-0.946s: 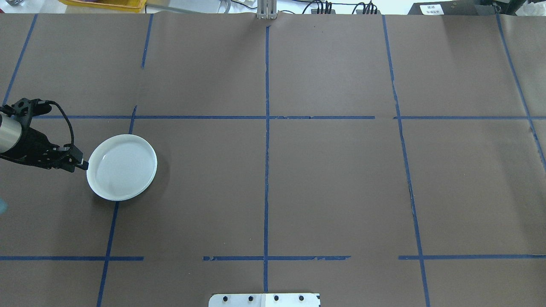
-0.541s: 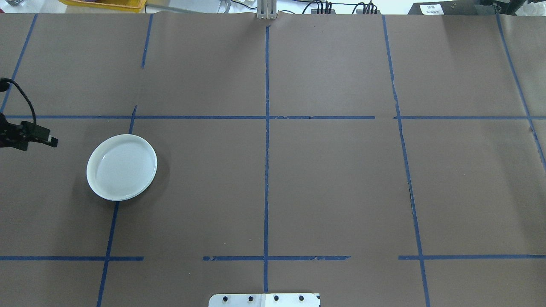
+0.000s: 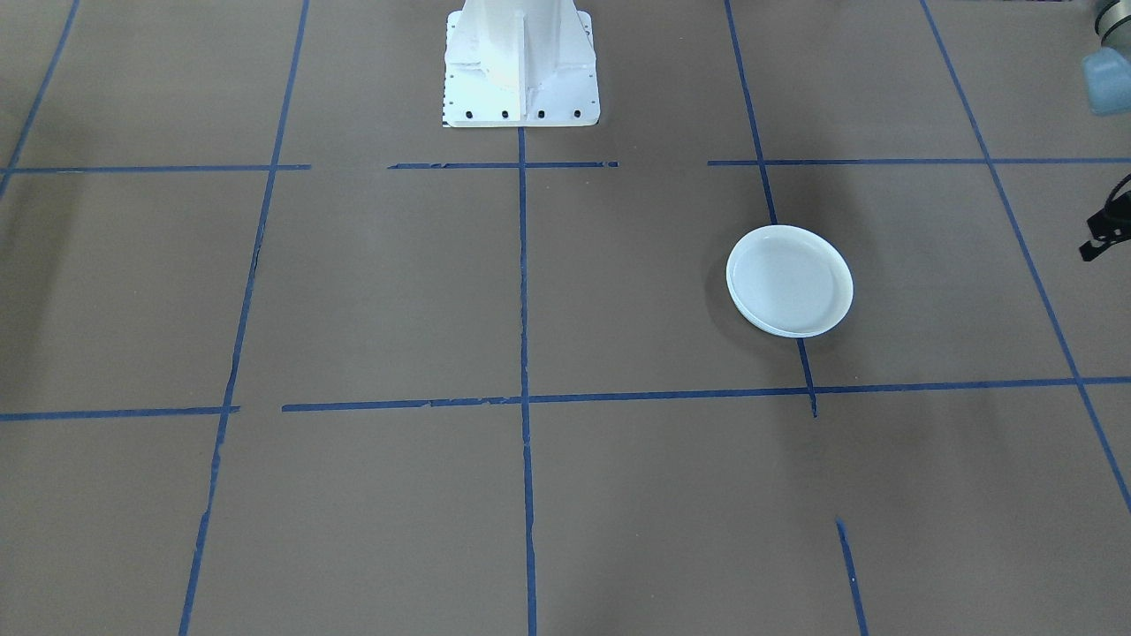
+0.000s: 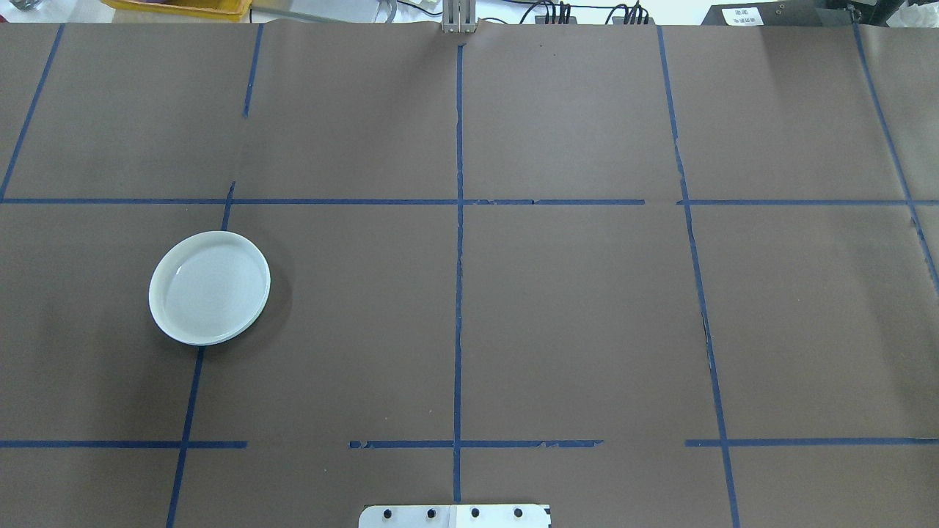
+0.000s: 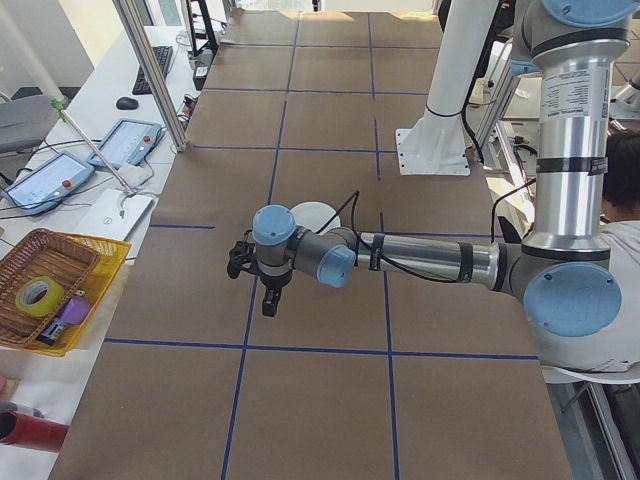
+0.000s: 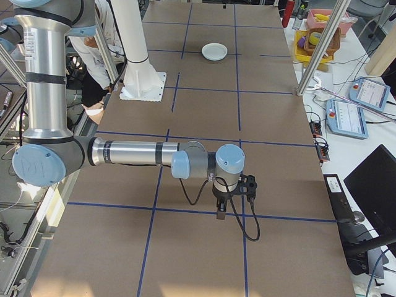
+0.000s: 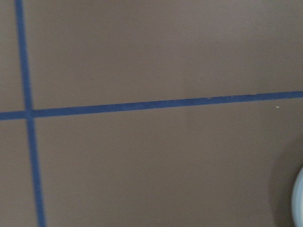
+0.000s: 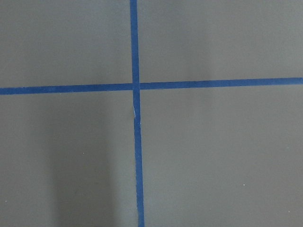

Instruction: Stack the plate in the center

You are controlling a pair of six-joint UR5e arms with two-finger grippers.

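A round pale bluish-white plate (image 4: 209,287) with a raised rim lies left of the table's middle, but right of it in the front-facing view (image 3: 789,281). A second rim shows under its edge, so it rests on another plate. The exterior left view shows my left gripper (image 5: 270,297) hanging over bare table, away from the plate (image 5: 315,213); I cannot tell if it is open or shut. A sliver of the plate (image 7: 299,198) shows in the left wrist view. My right gripper (image 6: 220,212) hangs far from the plate (image 6: 215,51); its state cannot be told. Neither gripper is in the overhead view.
Brown paper with a blue tape grid (image 4: 458,220) covers the table. The robot's white base (image 3: 519,62) stands at the near edge. A yellow tray with a basket (image 5: 45,290) and tablets (image 5: 125,142) lie beyond the table's end. A person (image 6: 102,62) sits behind the robot.
My left gripper drew back leftward from the plate's left rim and has left the overhead view. The plate stayed in place.
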